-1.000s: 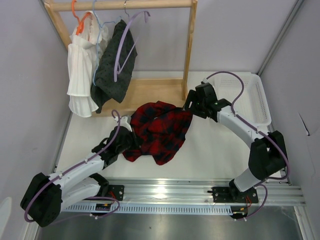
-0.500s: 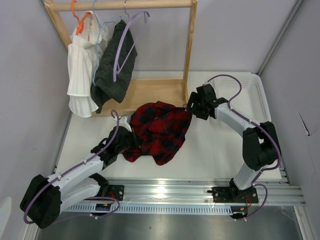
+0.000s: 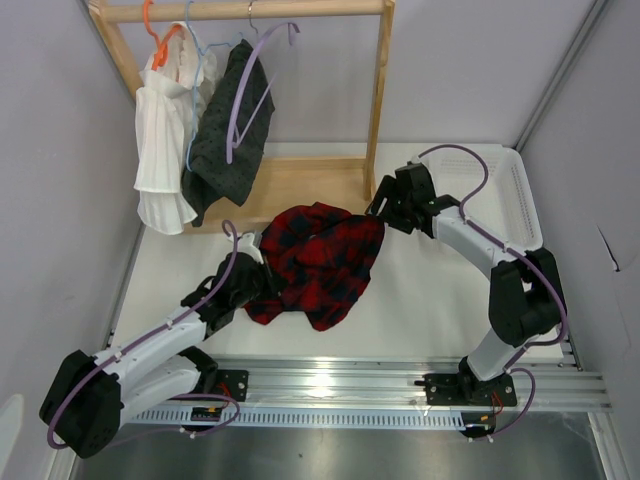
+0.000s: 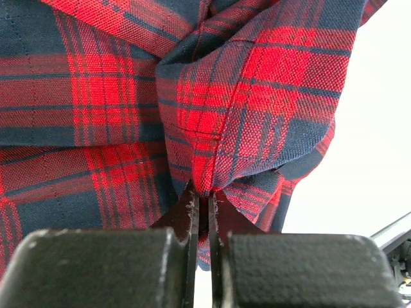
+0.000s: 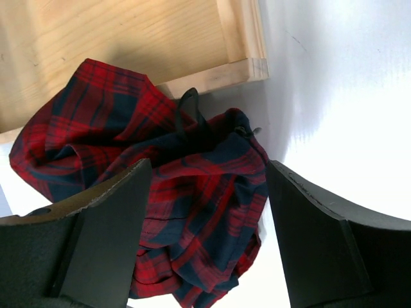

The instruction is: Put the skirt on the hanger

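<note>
From above, the skirt (image 3: pixel 320 262) lies crumpled on the table (image 3: pixel 430 295), the hanger (image 3: pixel 248 95) on the rail (image 3: pixel 320 8) at its 11 o'clock; left wrist: the left gripper (image 4: pixel 201 212) pinches a fold, probably for lifting; right wrist: the right gripper (image 5: pixel 207 170) gapes above the skirt's 2 o'clock corner, holding nothing

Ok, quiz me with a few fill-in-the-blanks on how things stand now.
The left fingers are ____ on a fold of the skirt.
The right fingers stand ____ by the skirt.
The bare hanger on the rack is coloured ____.
Missing: shut; open; lilac.
</note>
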